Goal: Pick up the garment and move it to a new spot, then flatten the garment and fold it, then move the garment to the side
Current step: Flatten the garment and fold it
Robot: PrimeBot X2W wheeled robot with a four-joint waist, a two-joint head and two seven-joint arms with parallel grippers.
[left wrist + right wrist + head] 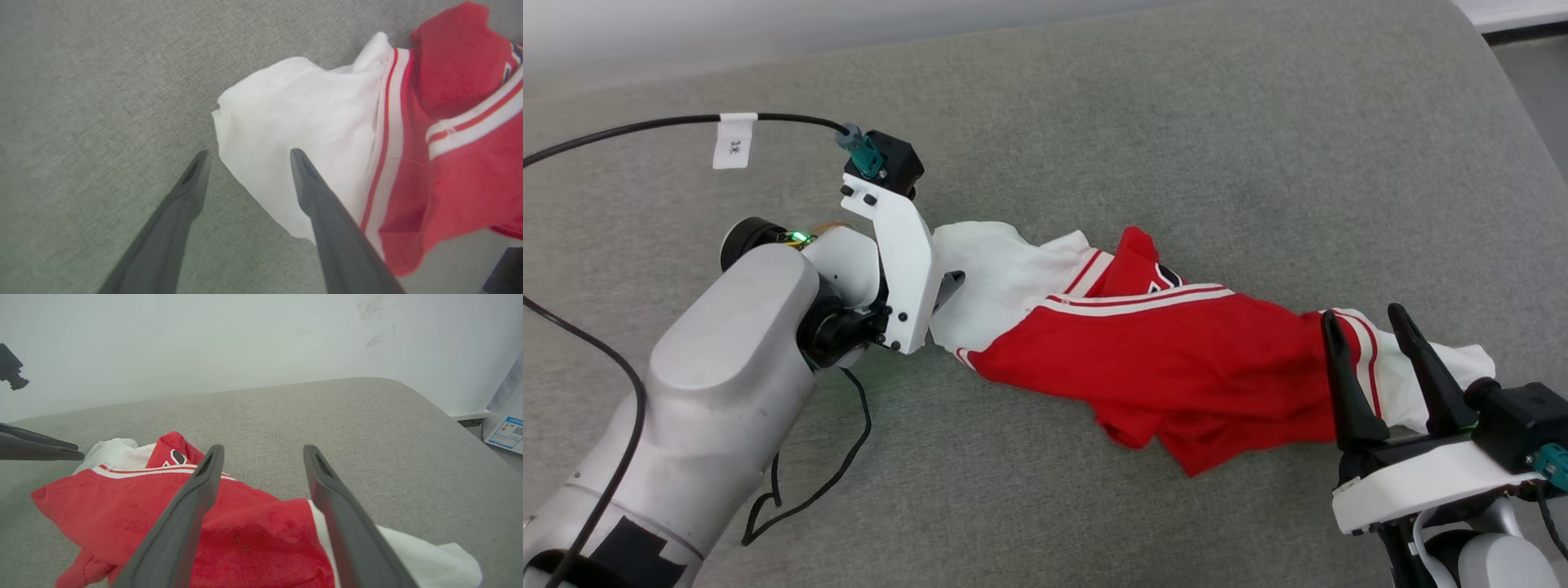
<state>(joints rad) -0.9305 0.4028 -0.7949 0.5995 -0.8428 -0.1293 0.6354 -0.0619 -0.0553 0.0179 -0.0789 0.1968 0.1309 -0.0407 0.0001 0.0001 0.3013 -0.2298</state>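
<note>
1. Two grippers, both spread wide, neither pinching anything. The left gripper (249, 154) sits low at the garment's (1176, 359) left end. The right gripper (1364, 314) hovers over its right end.
2. Garment position: bunched in a long, crumpled band on the grey cushion (1094, 122), running from the middle toward the near right edge. The far edge and the rounded far right corner are well apart from it.
3. Left end is a white sleeve (294, 134). In the left wrist view one finger overlies the sleeve and the other is over bare grey fabric, so the sleeve's edge falls between them (contact with the cloth cannot be told).
4. Right end is a striped white sleeve (1462, 363), with the right gripper's fingers pointing across it toward the far edge.
5. Step in hand, as I judge it: taking hold of both ends, either for the lift to a new spot or for pulling flat. Nothing is flat or folded yet.
6. Next move calls for each gripper to drop onto its sleeve and close on a single layer, then draw apart evenly.
7. Loose black cable (645, 126) by the left arm; keep it off the cloth.
</note>
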